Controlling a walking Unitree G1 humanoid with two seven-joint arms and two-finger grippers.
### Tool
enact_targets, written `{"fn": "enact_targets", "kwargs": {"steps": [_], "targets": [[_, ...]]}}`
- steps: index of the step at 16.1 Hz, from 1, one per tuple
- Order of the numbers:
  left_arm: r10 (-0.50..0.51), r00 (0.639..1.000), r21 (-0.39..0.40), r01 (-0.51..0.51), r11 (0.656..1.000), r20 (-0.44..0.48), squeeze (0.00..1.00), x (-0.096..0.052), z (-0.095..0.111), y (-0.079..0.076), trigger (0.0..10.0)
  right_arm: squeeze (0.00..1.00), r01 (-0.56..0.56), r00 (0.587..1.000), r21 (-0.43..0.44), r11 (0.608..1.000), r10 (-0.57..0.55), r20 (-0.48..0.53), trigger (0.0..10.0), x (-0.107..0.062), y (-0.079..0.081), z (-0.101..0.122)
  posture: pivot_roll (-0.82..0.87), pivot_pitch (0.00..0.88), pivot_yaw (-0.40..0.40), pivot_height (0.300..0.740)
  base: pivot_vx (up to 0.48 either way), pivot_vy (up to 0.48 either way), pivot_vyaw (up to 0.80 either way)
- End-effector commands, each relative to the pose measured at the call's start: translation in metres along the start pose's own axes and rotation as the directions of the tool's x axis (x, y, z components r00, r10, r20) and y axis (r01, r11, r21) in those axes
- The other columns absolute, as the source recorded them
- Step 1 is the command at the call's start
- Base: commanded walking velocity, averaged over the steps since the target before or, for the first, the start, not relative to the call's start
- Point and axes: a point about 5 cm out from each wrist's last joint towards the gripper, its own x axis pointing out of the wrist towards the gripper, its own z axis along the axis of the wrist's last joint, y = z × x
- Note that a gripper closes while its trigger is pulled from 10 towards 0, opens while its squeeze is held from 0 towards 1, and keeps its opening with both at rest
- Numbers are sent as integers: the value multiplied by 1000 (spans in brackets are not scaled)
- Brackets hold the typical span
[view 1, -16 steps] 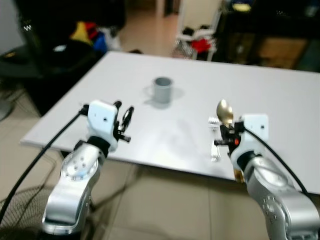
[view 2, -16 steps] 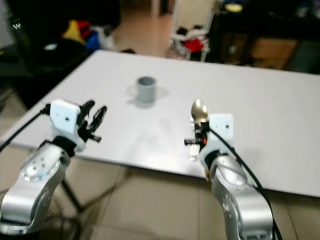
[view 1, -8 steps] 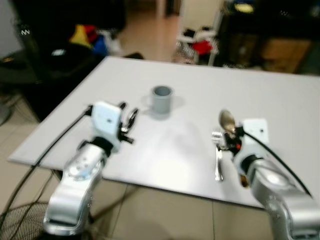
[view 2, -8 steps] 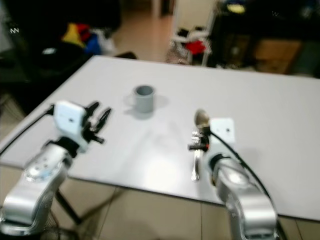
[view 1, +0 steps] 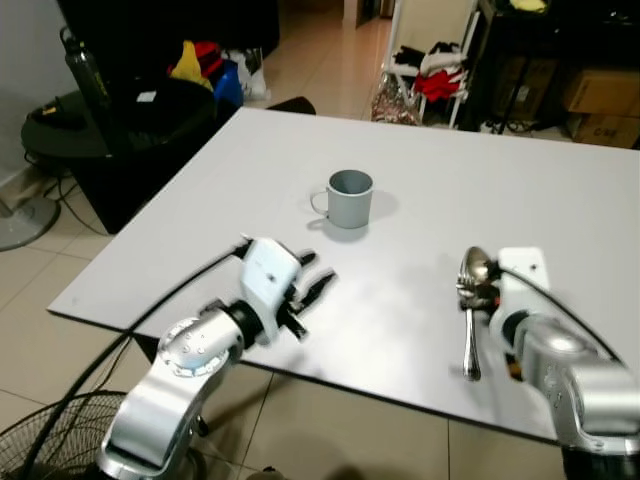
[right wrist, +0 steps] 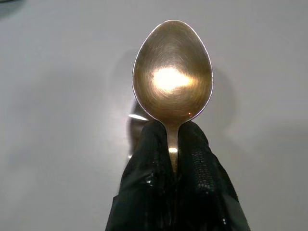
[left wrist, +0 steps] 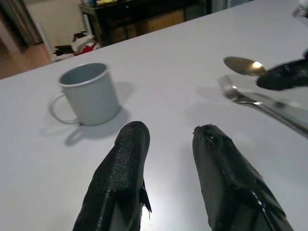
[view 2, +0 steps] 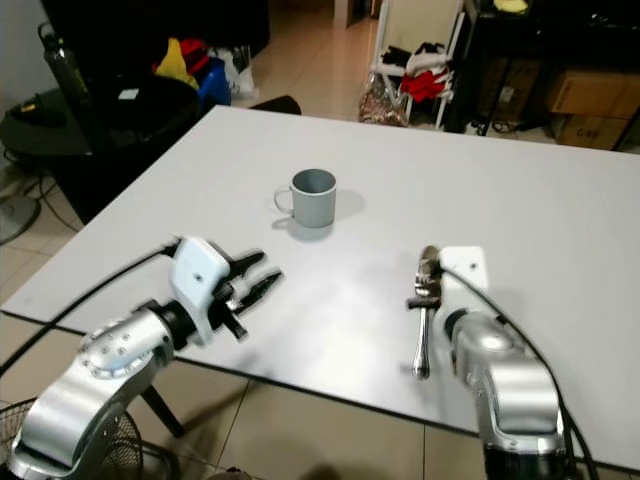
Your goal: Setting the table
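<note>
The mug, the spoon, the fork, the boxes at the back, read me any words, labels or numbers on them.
None can be read: the grey mug, the spoon and the fork show plain surfaces.
The lower cardboard box shows dark printed letters, too blurred to read for certain.

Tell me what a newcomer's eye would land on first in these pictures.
The brass-coloured spoon stands out, its neck pinched in the right gripper above the near right part of the white table. A fork lies on the table just beside that gripper. A grey mug stands alone mid-table, and the left gripper hovers open over the near edge, pointing toward it.
</note>
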Motion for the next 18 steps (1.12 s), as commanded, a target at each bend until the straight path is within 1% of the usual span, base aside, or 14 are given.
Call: {"fn": "enact_targets", "kwargs": {"steps": [1, 6, 8, 11, 13, 14, 15, 16, 18], "targets": [[-38, 999, 19, 38, 999, -17, 0, -2, 1, -4, 10000, 0, 23, 1000, 13, 1000, -23, 1, 10000, 7, -7, 6, 74, 0, 42, 740, 0, 0, 0], [-56, 998, 15, 57, 998, -29, 0, -4, 1, -5, 10000, 0, 31, 997, 32, 999, -29, -67, 10000, 15, -13, -2, 78, 0, 37, 740, 0, 0, 0], [-66, 997, 16, 67, 998, -32, 0, -4, 1, -6, 10000, 0, 9, 997, 76, 997, -3, -80, 10000, 17, -10, -6, 79, 0, 40, 740, 0, 0, 0], [-77, 996, 16, 78, 997, -35, 0, -4, 0, -7, 10000, 0, -4, 996, 84, 996, 11, -83, 10000, 18, -8, -8, 81, 0, 41, 740, 0, 0, 0], [-141, 988, 0, 141, 990, -61, 0, -8, -3, -14, 10000, 0, -9, 996, 105, 994, 19, -89, 10000, 21, -5, -9, 82, 0, 40, 740, 0, 0, 0], [-147, 987, -1, 147, 989, -64, 0, -8, -3, -15, 10000, 0, -7, 996, 106, 994, 16, -89, 10000, 21, -5, -9, 89, 0, 38, 740, 0, 0, 0], [-156, 985, -4, 156, 988, -73, 0, -10, -4, -16, 10000, 408, 11, 995, 115, 993, 0, -103, 10000, 23, -5, -10, 89, 0, 38, 740, 0, 0, 0], [-162, 984, -8, 162, 987, -77, 0, -11, -5, -17, 10000, 1000, 24, 993, 124, 992, -9, -119, 10000, 23, -5, -11, 89, 0, 38, 740, 0, 0, 0], [-170, 982, -11, 170, 985, -82, 0, -11, -6, -18, 10000, 1000, 35, 991, 136, 990, -17, -131, 10000, 23, -4, -13, 89, 0, 38, 740, 0, 0, 0]]}}
